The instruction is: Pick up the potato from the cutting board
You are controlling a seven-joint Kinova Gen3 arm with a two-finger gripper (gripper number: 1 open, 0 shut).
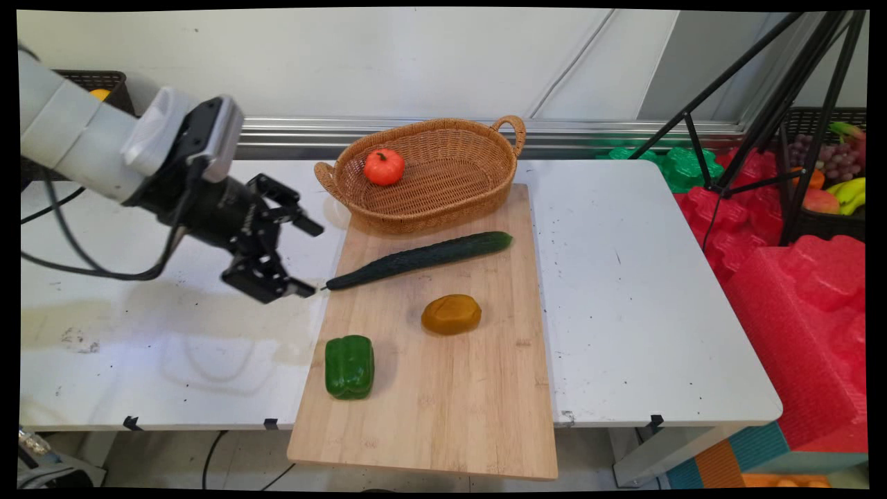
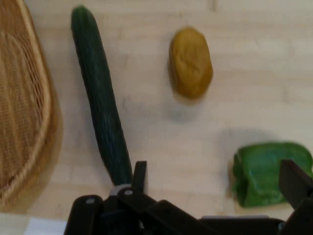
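Gripper (image 1: 305, 258): the two fingers stand wide apart and nothing is held between them. It hangs over the left edge of the wooden cutting board (image 1: 450, 402), with the arm reaching in from the left.

Nearest object: the cucumber (image 1: 419, 260). It lies diagonally across the board, and its thin stem end points at the gripper. In the main view the lower fingertip (image 1: 303, 288) sits just beside that end. In the hand view one finger (image 2: 140, 175) overlaps the cucumber's (image 2: 100, 103) near end. The fingers are higher than the cucumber and do not touch it.

Other objects on the board:
- A green bell pepper (image 1: 350, 366) lies on its side near the left edge, apart from the cucumber.
- A brownish-yellow lump, probably a potato (image 1: 451, 313), lies between the two and towards the middle.

Beyond the cucumber, a wicker basket (image 1: 443, 208) rests on the board's far end and holds a small orange pumpkin (image 1: 384, 166).

Hidden or unclear:
- In the hand view the second finger (image 2: 293, 178) covers part of the pepper (image 2: 266, 171).
- The basket (image 2: 29, 122) is cut off at the frame's left edge.
- The gripper's height above the white table (image 1: 624, 277) can only be judged roughly: it is well clear of the surface
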